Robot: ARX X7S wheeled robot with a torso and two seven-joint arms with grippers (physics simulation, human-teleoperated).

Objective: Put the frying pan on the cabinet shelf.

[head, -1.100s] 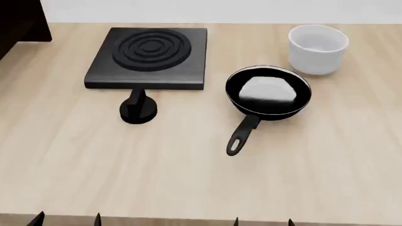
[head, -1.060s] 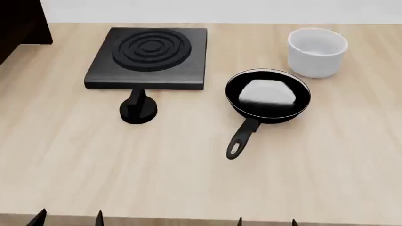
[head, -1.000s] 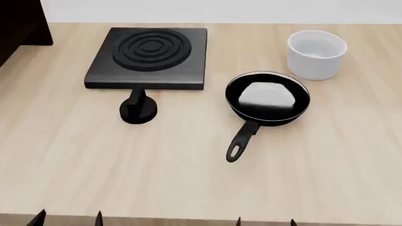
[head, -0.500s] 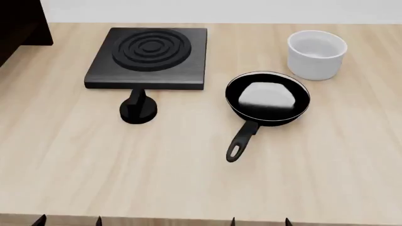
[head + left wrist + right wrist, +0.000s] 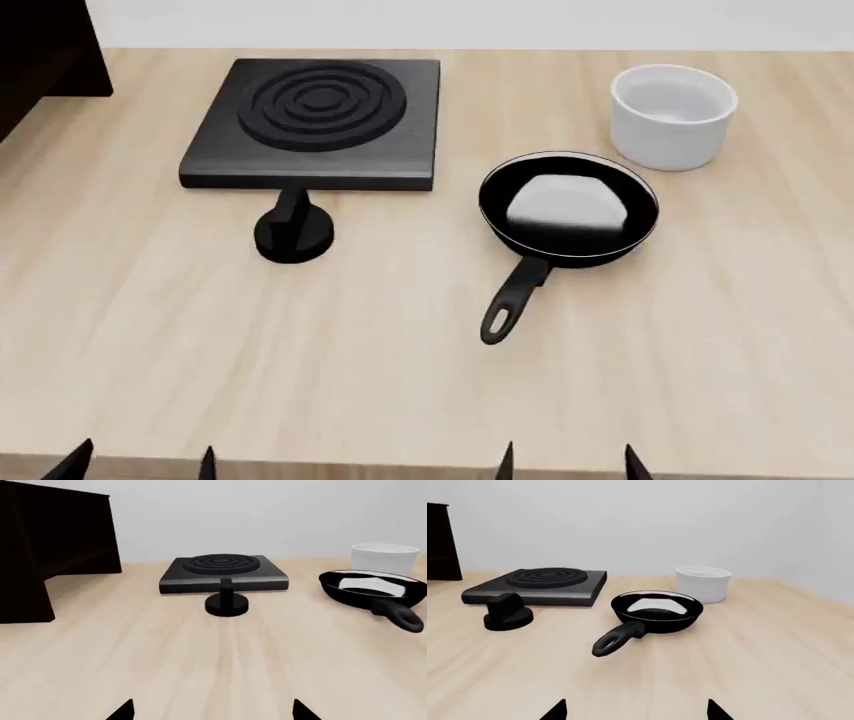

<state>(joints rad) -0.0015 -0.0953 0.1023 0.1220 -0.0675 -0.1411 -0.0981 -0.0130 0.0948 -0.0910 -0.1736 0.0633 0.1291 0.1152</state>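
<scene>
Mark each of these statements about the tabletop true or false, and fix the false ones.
1. The frying pan sits on the burner plate. False: it rests on the wooden table, beside the plate.
2. The pan's handle points toward the robot's near edge of the table. True.
3. The white cup lies tipped over. False: it stands upright.
4. The right claw grips the handle. False: it is open, short of the pan.
5. The black knob stands in front of the burner plate. True.
</scene>
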